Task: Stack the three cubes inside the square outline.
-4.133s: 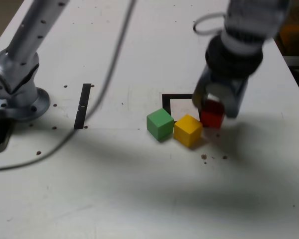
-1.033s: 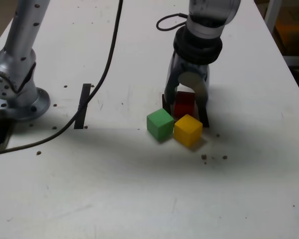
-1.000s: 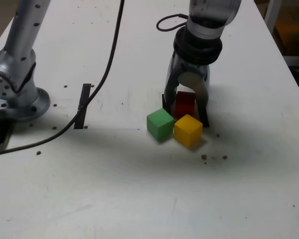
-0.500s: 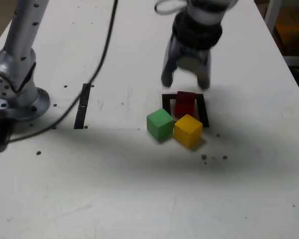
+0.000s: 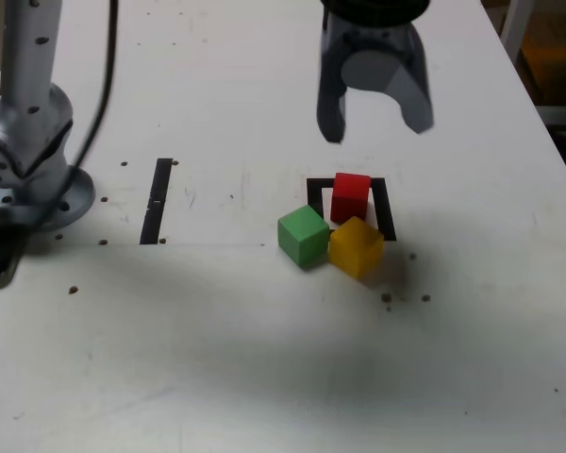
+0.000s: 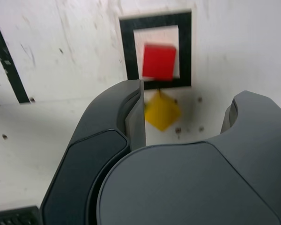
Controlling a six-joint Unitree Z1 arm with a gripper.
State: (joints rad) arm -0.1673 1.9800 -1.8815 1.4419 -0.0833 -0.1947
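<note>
One red cube (image 5: 351, 195) inside the square outline (image 5: 386, 209), perhaps off-centre, pincer (image 5: 375, 125) apart, empty, raised clear above.

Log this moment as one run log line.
gripper: open, empty, above square | red cube: inside square | yellow cube, green cube: outside, unstacked

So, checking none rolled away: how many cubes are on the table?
3. The red cube sits inside the square outline; the yellow cube and green cube sit just outside it.
</note>
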